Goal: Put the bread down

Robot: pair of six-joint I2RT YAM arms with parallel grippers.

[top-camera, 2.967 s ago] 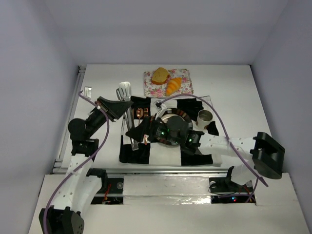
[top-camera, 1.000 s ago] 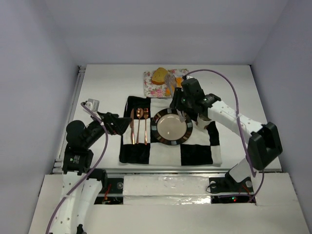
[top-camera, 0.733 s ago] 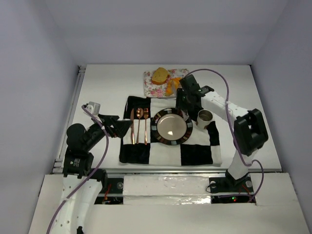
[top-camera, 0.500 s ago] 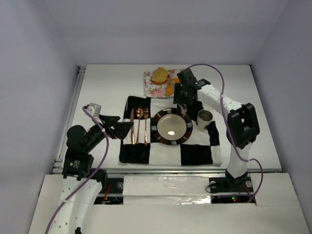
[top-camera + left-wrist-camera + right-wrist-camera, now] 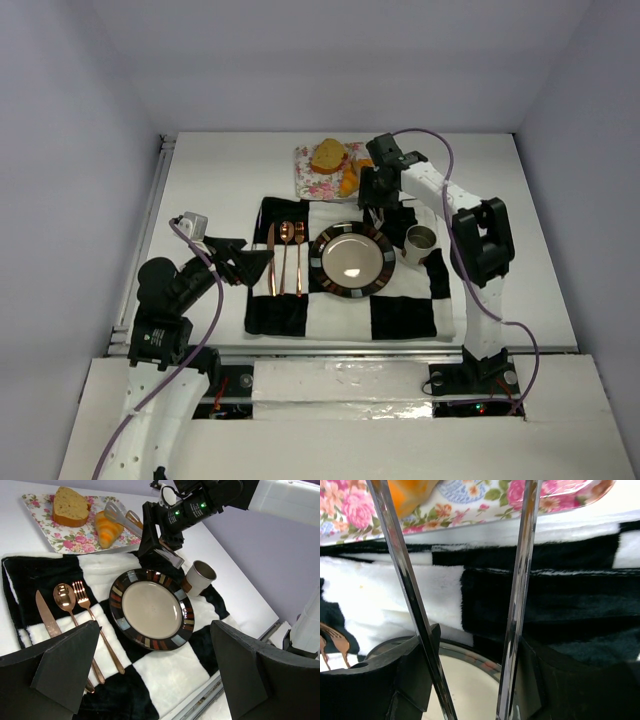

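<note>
Neither piece is placed yet: croissant (image 5: 107,527) and bread slice (image 5: 70,506) lie on the floral tray (image 5: 35,504) near the bench's far edge, and the plate (image 5: 117,594) is bare. Right fingers (image 5: 400,680) clamp tongs (image 5: 520,580) that reach toward the croissant; left fingers (image 5: 65,665) stand apart.

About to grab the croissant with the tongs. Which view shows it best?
Left wrist: the croissant lies nearly whole on the floral tray, beside the tongs. The top view shows it small, partly behind the right arm. The right wrist catches only an orange corner.
</note>
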